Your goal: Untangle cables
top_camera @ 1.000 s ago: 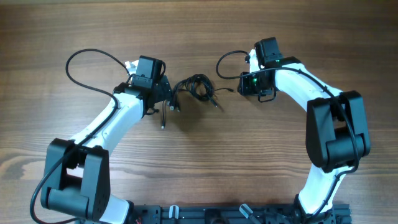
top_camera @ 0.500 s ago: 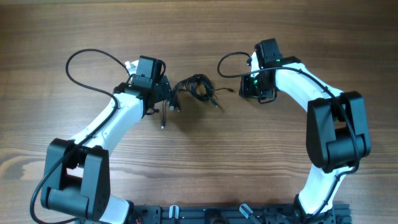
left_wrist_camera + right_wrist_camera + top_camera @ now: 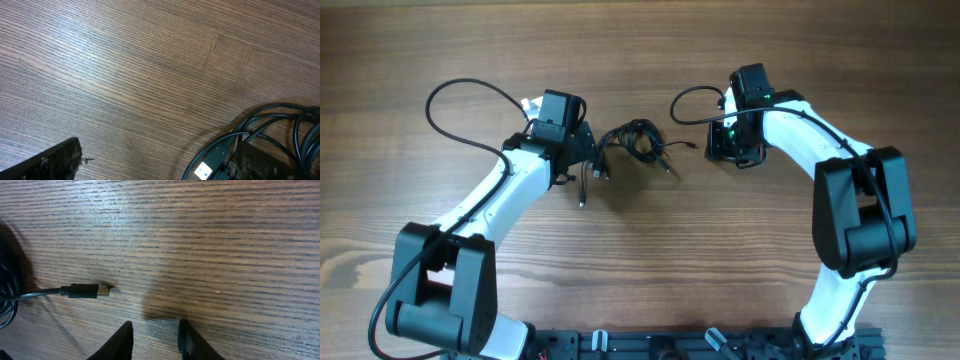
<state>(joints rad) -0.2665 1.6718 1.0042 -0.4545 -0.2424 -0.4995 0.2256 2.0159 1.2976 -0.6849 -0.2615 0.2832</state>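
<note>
Right gripper [image 3: 156,341] slightly parted, empty (plug [image 3: 87,291] nearby); left gripper [image 3: 155,163] spread wide beside cables [image 3: 280,120].

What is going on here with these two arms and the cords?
Two robot arms are working on a tangle of thin black cables lying on the wooden table. The left gripper is open at the near edge of the bundle. The right gripper is open and empty, close to a loose plug end. Neither gripper holds a cable.

Pretty much just the table [image 3: 640,270] here: brown wood top, grain running side to side. The left wrist view caught a pale glare [image 3: 95,45] on it, plus a faint rectangular mark [image 3: 227,55] in the grain.
</note>
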